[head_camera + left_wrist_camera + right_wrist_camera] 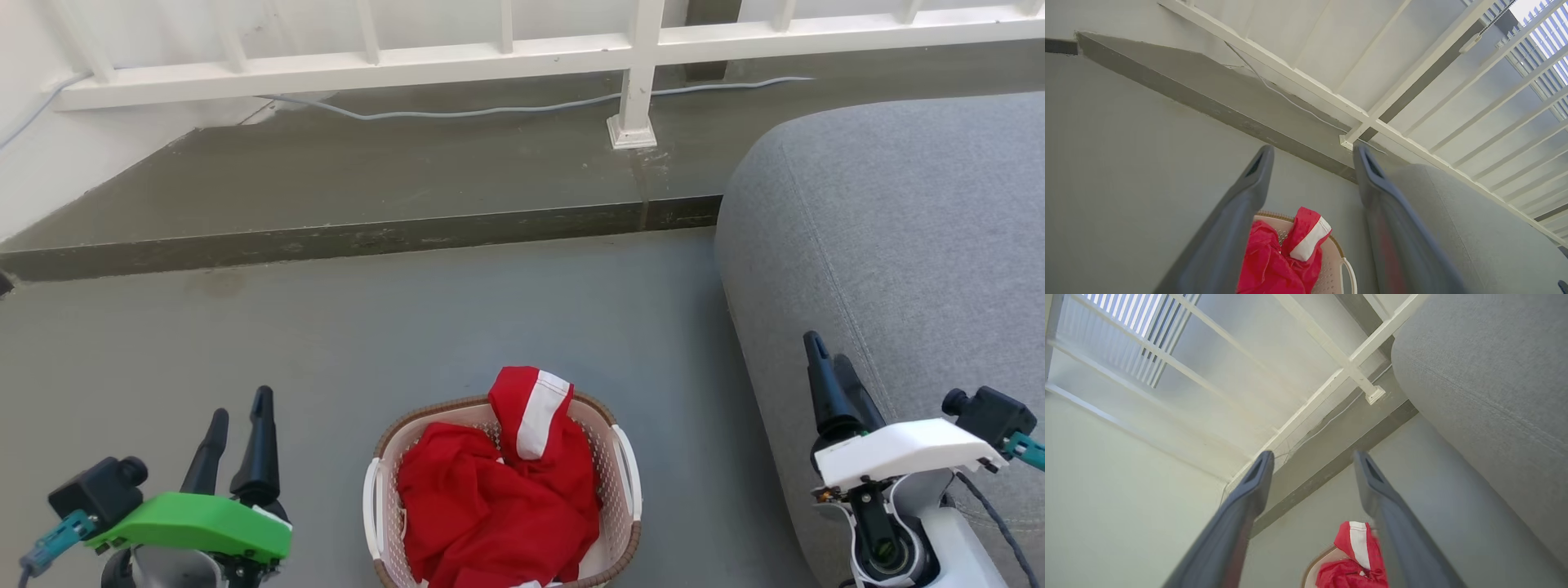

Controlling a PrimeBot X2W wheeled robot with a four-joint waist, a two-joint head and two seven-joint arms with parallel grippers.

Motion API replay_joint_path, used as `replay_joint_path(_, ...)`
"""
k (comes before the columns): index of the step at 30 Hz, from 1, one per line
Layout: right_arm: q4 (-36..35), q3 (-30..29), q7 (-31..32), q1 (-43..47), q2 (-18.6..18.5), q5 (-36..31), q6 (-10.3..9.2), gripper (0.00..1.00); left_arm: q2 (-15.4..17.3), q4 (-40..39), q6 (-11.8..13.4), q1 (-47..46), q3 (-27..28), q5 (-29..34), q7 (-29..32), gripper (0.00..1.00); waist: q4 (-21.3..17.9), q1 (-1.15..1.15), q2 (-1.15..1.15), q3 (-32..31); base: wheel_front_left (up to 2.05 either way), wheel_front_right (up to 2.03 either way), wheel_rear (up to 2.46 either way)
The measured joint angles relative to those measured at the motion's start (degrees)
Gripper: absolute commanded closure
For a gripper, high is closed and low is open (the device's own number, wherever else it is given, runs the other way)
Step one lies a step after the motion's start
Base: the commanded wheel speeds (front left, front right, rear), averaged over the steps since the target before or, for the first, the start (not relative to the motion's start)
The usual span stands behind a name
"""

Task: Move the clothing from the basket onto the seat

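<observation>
Red clothing (498, 490) with a white band lies heaped in the white basket (624, 482) with a brown rim, standing on the floor at the bottom centre of the head view. The grey seat (898, 245) rises to the right of it. My left gripper (239, 410) hovers to the left of the basket, open and empty. My right gripper (823, 353) hangs over the seat's left side, open and empty. In the left wrist view, my left gripper (1312, 154) is spread, the clothing (1278, 261) low between its fingers. The right wrist view has my right gripper (1312, 459) spread above the clothing (1357, 555), with the seat (1486, 375) at right.
A raised concrete step (359, 237) crosses the floor behind the basket. Behind it stands a white railing (637, 73) with a post foot and a grey cable (490, 110) along the ledge. Bare grey floor (245, 327) lies left of and beyond the basket.
</observation>
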Motion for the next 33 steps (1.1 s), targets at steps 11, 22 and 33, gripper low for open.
replay_joint_path(11,-0.6,2.7,-2.4,0.0,-0.3,-10.7,-1.54,0.0,0.1,-0.8,1.9,1.2,-2.4,11.1,-2.3,0.0,0.0,0.0,0.0,-0.1,0.0,0.0,0.0)
replay_joint_path(22,-1.0,4.3,-4.3,0.0,-0.4,-19.8,-2.6,0.0,0.4,-2.2,3.9,2.5,-2.8,20.4,-4.3,0.0,-0.1,0.0,0.0,-0.4,0.0,0.0,0.0)
replay_joint_path(33,-1.3,5.7,-6.4,0.1,-0.6,-28.5,-4.03,0.0,1.0,-3.8,5.2,4.1,-3.7,28.9,-6.6,0.0,-0.1,0.0,0.0,-0.7,0.0,0.0,0.0)
